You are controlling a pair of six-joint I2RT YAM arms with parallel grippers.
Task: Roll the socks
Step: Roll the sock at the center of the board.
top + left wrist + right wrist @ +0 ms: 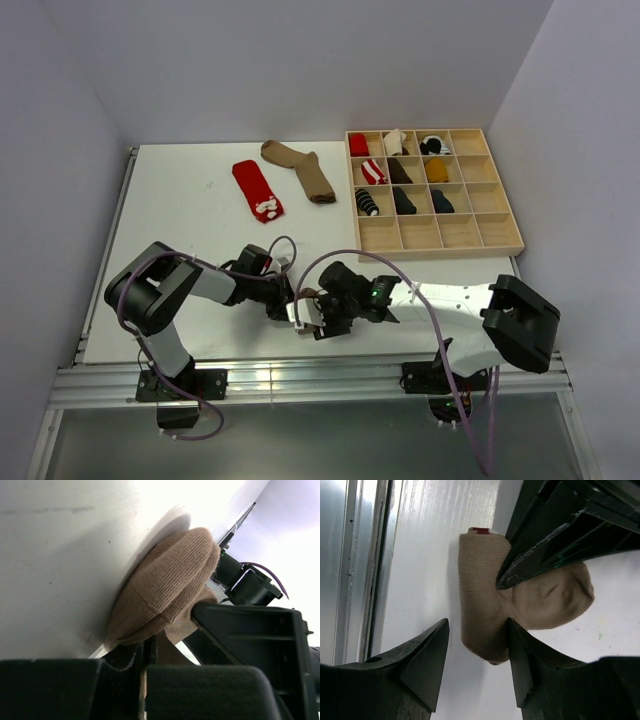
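A tan sock, partly rolled with a bit of maroon cuff at its end, lies near the table's front edge. My left gripper is shut on its fabric; in the left wrist view the roll bulges just past the closed jaws. My right gripper is open and straddles the roll's end, its right finger touching the sock. In the top view the right gripper meets the left one. A red sock with a white motif and a plain brown sock lie flat at the back.
A wooden compartment tray at the back right holds several rolled socks in its upper cells. The aluminium rail runs along the table's front edge close to the grippers. The left arm's fingers crowd the right wrist view.
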